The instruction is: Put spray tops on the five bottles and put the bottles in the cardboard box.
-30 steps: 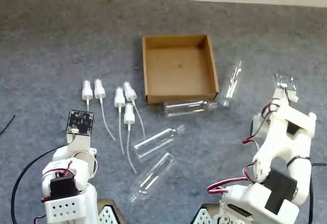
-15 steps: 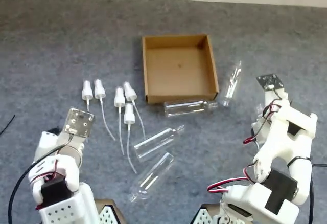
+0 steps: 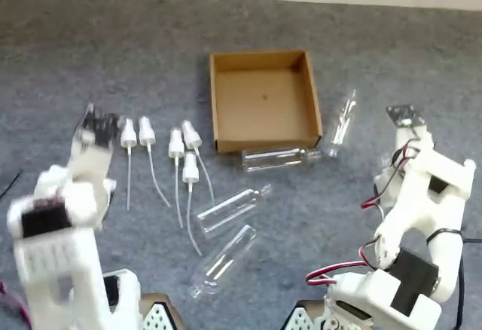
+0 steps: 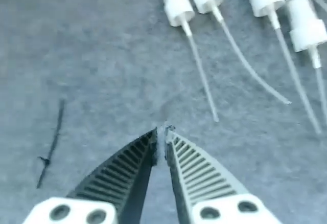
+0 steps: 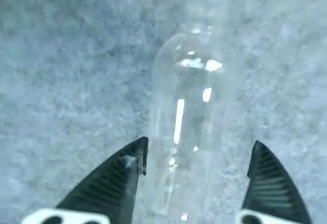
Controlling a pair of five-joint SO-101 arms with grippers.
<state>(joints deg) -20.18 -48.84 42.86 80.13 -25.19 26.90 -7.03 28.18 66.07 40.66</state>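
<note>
The clear cylindrical bottle (image 5: 184, 127) closest to your right arm lies on its side on the grey felt-like table cover (image 3: 392, 36). It sits between the fingers of your right gripper (image 5: 199, 143), which are spread wide on either side of it and grip nothing. I cannot tell whether either finger touches it.

In the high view four more clear bottles lie flat:
- one bottle (image 3: 281, 158) just below the front wall of the shallow brown cardboard box (image 3: 263, 145), at upper centre
- one bottle (image 3: 343, 125) just right of the box
- two bottles (image 3: 230, 209) (image 3: 222, 261) side by side at lower centre

None of the bottles is in the box, and none has a top on.

Five white spray tops (image 3: 176, 143) with long thin tubes lie in a cluster left of centre.

Your left gripper (image 4: 164, 131) has its fingers pressed together with nothing between them. It points at bare cover near the leftmost top's tube.

Since a second ago your left arm has swung from the lower left of the frame up to mid-left. Its gripper (image 3: 94, 121) now sits just left of the leftmost top. Your right arm has barely shifted. The bottles, tops and box have not moved.
</note>
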